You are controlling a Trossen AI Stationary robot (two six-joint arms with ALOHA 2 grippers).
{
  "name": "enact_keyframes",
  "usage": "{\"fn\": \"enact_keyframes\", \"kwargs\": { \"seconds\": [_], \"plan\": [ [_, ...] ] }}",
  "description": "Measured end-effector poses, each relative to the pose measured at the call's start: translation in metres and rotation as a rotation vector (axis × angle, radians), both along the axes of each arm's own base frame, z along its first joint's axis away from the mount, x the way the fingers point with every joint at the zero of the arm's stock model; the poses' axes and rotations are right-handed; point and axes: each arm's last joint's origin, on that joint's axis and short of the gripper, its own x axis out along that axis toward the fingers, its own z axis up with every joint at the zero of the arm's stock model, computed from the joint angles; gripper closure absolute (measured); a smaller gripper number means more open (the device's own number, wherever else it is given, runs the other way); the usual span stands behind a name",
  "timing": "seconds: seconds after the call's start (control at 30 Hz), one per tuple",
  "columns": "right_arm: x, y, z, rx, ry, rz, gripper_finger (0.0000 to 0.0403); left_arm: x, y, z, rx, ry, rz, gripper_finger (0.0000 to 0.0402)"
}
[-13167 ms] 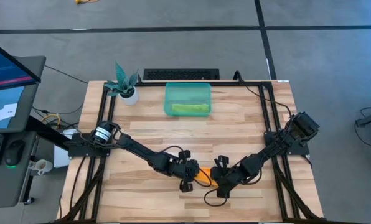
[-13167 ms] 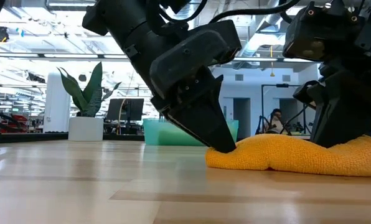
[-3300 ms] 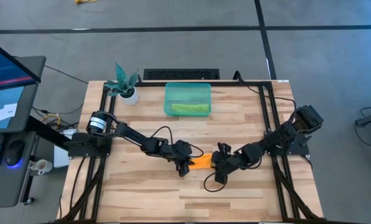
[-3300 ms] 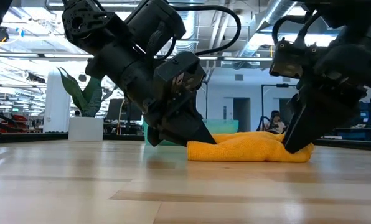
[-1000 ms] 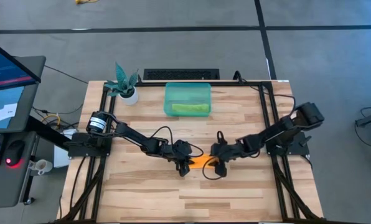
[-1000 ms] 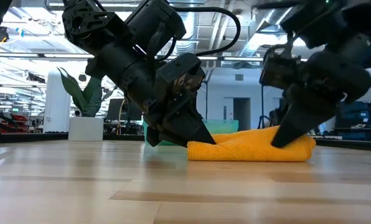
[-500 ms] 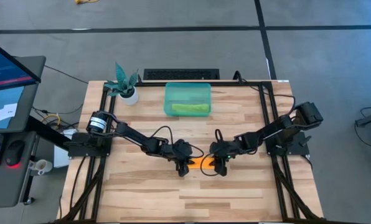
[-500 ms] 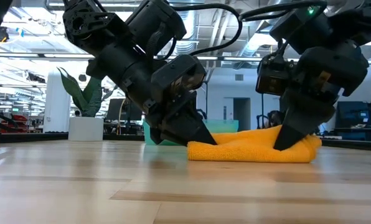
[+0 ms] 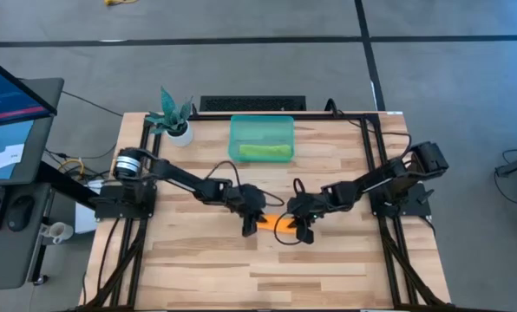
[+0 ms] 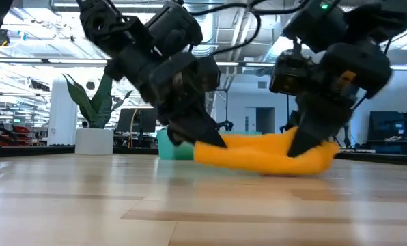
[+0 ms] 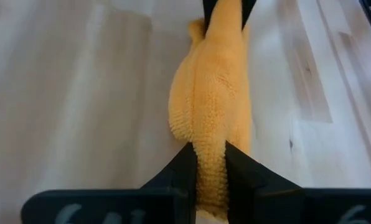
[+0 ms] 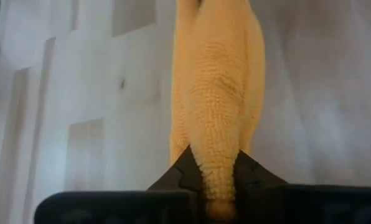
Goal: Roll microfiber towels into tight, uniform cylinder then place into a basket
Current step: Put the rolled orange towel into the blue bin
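Observation:
The orange microfiber towel [image 10: 265,156], rolled into a long bundle, hangs between my two grippers near the table's middle. My left gripper [image 9: 250,224] is shut on its left end and my right gripper [image 9: 300,227] on its right end. The teal basket [image 9: 234,139] stands toward the far edge with the lime green towel [image 9: 264,152] lying inside it. My left gripper pinches the roll's left end [image 11: 210,165] between its two fingers [image 11: 185,169], slanting down from the table's left, along the roll. That end is raised off the table. My right gripper pinches the roll's right end [image 12: 215,163] between its two fingers [image 12: 251,173], slanting down from the table's right, along the roll. That end is raised too. The roll's middle [image 10: 275,167] sags low between the grippers.
A white pot with a teal plant [image 9: 173,121] stands at the far left corner, and a dark keyboard [image 9: 251,104] lies behind the basket. Bare wood lies on the near side of the grippers. Black frame rails run along both table sides.
My right gripper has shut on the orange roll's right end. Both grippers have then risen a little, my left one also going toward the far edge and rolling. The roll's two ends have come up off the table, and its middle sags.

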Motion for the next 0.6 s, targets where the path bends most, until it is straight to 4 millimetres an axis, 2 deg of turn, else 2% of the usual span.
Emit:
{"fn": "enact_keyframes", "kwargs": {
  "seconds": [0.3,0.6],
  "plan": [
    [0.021,-0.033,0.026,-0.114,-0.009,0.025,0.0366,-0.019,0.029,0.047,0.086,-0.001,-0.007,0.0365],
    [0.029,-0.086,0.083,-0.231,-0.081,-0.001,0.0363,-0.042,0.067,0.093,0.207,-0.076,0.015,0.0365]
  ]
}}
